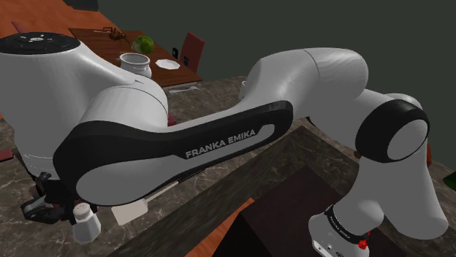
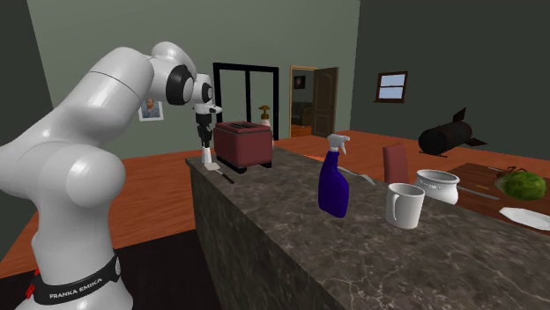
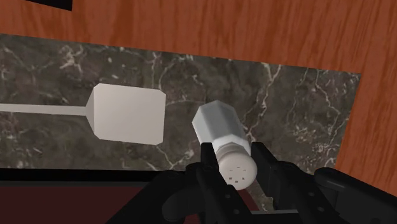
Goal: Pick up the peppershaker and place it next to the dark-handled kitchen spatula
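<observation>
Wrist view: the black tool (image 3: 235,159) stood narrowed on the white peppershaker (image 3: 222,130), one finger pressed to each side of its perforated cap, so the shaker appeared to be held; it hung or stood just beside the pale blade of the spatula (image 3: 127,114), apart from it, over the dark marbled desk (image 3: 305,108), though whether its base touched the stone could not be told; the desk's edge and the orange wood floor (image 3: 254,28) lay near on the shaker's far side. With the shaker already beside the spatula, the step in hand looked like the set-down; done well, it would mean lowering straight and slowly, keeping the shaker upright, parting the fingers only once the base sat flat on the stone, then drawing the tool straight up so neither finger clipped the cap or nudged the blade; any sideways drift toward the desk's edge would risk a fall to the floor. Readable writing was limited to the maker's name: "FRANKA EMIKA" in white capitals along the dark underside of the arm (image 1: 219,144) in the shoulder view, and the same words on a black band (image 2: 75,284) around the arm's base in the second exterior view.
</observation>
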{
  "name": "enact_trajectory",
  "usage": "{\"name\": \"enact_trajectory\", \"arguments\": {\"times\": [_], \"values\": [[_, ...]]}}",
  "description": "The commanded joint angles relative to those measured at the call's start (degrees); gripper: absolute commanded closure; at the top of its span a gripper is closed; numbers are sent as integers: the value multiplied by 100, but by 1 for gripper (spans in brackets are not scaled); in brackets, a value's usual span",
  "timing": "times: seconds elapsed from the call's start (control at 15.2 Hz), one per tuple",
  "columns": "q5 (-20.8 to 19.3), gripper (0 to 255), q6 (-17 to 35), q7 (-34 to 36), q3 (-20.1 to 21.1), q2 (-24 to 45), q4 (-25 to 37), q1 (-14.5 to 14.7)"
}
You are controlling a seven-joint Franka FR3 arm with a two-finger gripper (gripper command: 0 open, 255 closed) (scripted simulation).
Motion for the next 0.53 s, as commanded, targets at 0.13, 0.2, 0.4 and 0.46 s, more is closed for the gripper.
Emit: {"name": "enact_trajectory", "arguments": {"times": [0.13, 0.2, 0.4, 0.46], "values": [[-2, 255, 2, 0, -2, 9, 11, 4], [-2, 255, 2, 0, -2, 9, 11, 4], [-2, 0, 1, 0, -2, 10, 12, 4], [-2, 0, 1, 0, -2, 10, 12, 4]]}}
